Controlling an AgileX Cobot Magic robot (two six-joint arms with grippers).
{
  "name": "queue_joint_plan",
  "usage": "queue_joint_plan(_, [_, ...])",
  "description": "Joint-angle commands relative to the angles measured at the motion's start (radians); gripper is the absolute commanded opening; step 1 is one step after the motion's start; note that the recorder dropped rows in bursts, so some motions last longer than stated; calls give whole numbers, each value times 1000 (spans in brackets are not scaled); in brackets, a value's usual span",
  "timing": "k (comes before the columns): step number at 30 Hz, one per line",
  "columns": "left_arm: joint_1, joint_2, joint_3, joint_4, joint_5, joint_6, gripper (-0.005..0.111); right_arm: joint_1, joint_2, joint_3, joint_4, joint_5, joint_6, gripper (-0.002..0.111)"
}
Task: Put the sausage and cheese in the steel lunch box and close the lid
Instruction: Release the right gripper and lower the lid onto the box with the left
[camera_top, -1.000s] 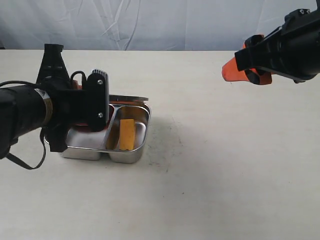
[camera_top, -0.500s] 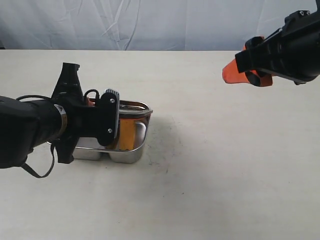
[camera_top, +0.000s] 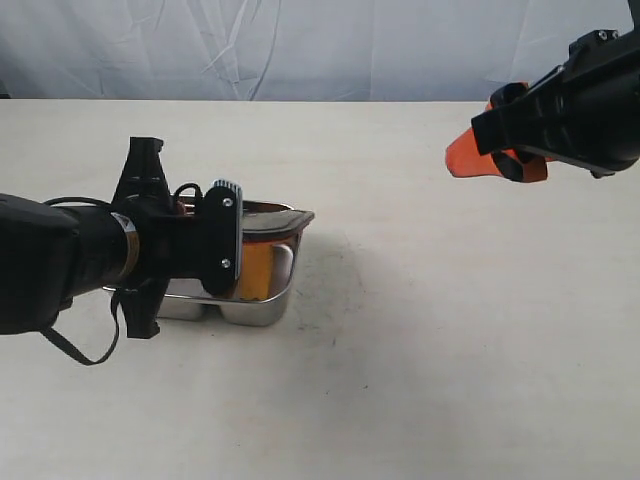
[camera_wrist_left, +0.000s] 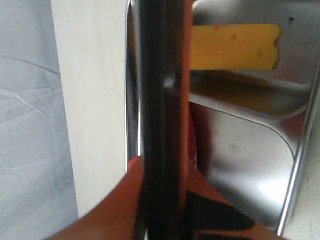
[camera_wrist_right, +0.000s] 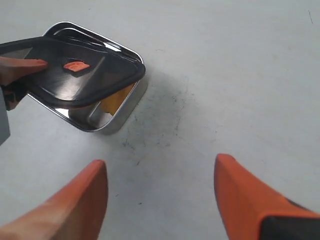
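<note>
Step in hand: closing. The food looks loaded, so I judge only the lid is left to seat.
Left tool (camera_wrist_left: 162, 200): clamped edge-on across the lid (camera_wrist_right: 85, 75), one orange finger on each face, holding its 9 o'clock edge in the exterior view.
Lid: held above the steel lunch box (camera_top: 250, 310), tilted and a little skewed to the rim. Its 3 o'clock corner rides clear of the box.
Cheese (camera_wrist_left: 232, 46): lying in the compartment on the 3 o'clock side.
Sausage (camera_wrist_left: 192, 150): only a red streak shows beside the lid's edge in the other compartment. Probably the sausage, but the lid hides most of it.
Right tool (camera_wrist_right: 160, 195): spread wide, holding nothing, parked at 2 o'clock above the surface (camera_top: 450, 350), well apart from the box.
Next move: I would level the lid, square it to the rim, lower it until the seal meets all round, then let go.
</note>
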Motion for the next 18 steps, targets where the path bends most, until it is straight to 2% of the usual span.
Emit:
queue_joint_plan(1, [-4,7,5,-20,-64,20,32,-5,-7,-4,-2,5,0,60])
queue_joint_plan(4, [-4,7,5,-31,-64,20,44,-5,-7,-4,-2,5,0,60])
queue_joint_plan(8, [-4,7,5,-73,-34,22,53,-5,-7,-4,-2,7,0,60])
queue_joint_plan(13, [-4,7,5,-128,48,22,57,-5,-7,-4,-2,9,0,60])
queue_joint_plan(18, [-4,7,5,-213,49,23,57,-5,-7,-4,0,21,0,60])
